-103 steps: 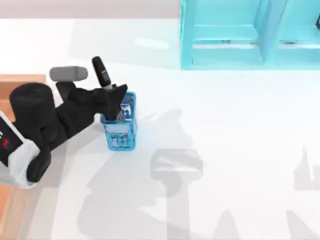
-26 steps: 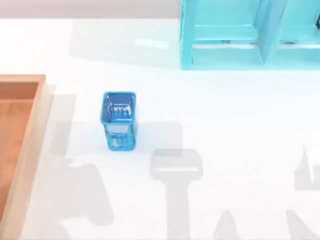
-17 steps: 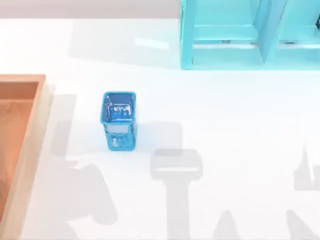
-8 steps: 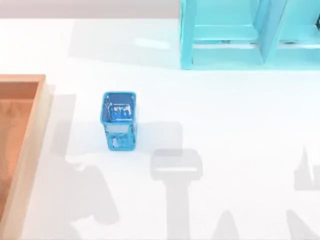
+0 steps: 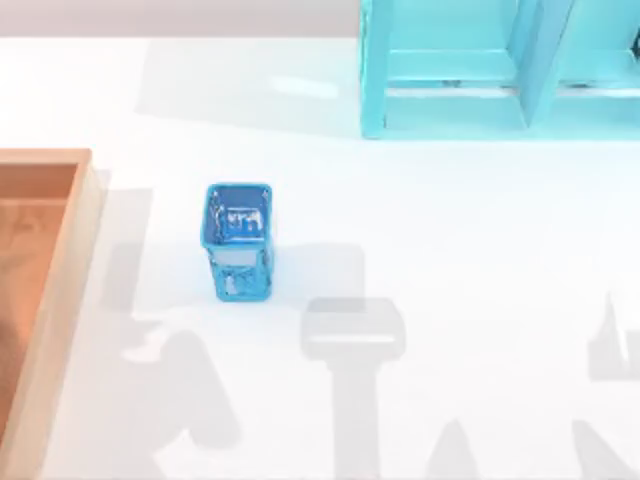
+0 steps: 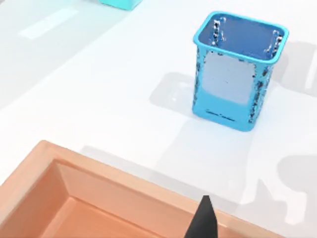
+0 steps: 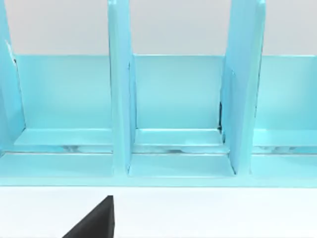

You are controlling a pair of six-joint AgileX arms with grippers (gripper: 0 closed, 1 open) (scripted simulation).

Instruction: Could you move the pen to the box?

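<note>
The box (image 5: 60, 250), a shallow wooden tray with an orange-brown base and pale rim, lies at the table's left edge. In the left wrist view the box (image 6: 94, 198) sits just below the camera, and a black tip of my left gripper (image 6: 203, 222) pokes in over its rim on the cup's side. The pen is out of view. A dark part of my right gripper (image 7: 94, 222) hangs in front of the cyan shelf unit (image 7: 173, 119).
A small blue mesh cup (image 5: 239, 240) stands upright right of the box, with a gap of white table between them; it appears again as the blue mesh cup (image 6: 237, 69). The big cyan shelf unit (image 5: 500, 70) stands at the back right.
Six seconds ago my left arm was at the blue cup with the pen; arm and pen have since left the top view. Over the last second only the arm's shadow at lower left shifts slightly.
</note>
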